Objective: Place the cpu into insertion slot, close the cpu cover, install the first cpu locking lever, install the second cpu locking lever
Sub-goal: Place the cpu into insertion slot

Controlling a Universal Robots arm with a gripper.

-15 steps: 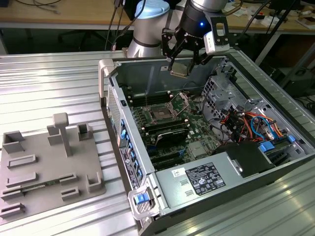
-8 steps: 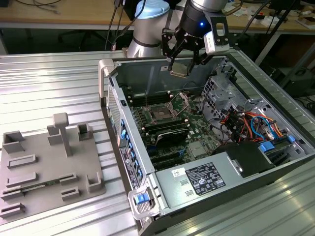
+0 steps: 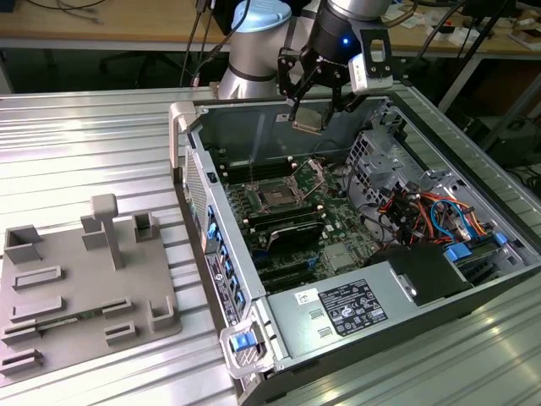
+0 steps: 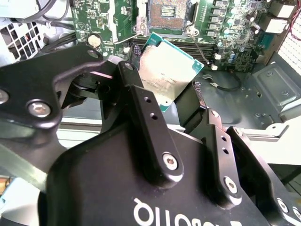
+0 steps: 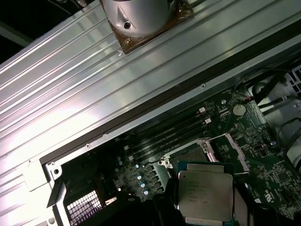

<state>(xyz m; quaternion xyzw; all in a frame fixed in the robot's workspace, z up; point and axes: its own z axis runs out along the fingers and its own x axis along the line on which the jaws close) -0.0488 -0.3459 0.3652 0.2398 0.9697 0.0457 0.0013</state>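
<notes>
Ribbed metal table (image 3: 84, 144); wooden desk (image 3: 101, 21)

A silvery ribbed metal counter (image 3: 93, 144), built from long parallel slats, carries everything here. Toward the exterior view's left, a flat grey plastic fixture plate (image 3: 84, 288) lies on it, with raised blocks, posts and shallow rectangular pockets. Near it, toward the exterior view's right, an open dark grey metal computer case (image 3: 221, 279) lies on its side with its interior facing up (green circuit boards and coloured cables are inside). Behind the case, the silver and pale blue cylindrical base of the robot arm (image 3: 254, 51) stands on the counter. In the first wrist view this base (image 5: 136, 14) sits on a brown square mounting plate (image 5: 124, 44) that rests on the slats.
</notes>
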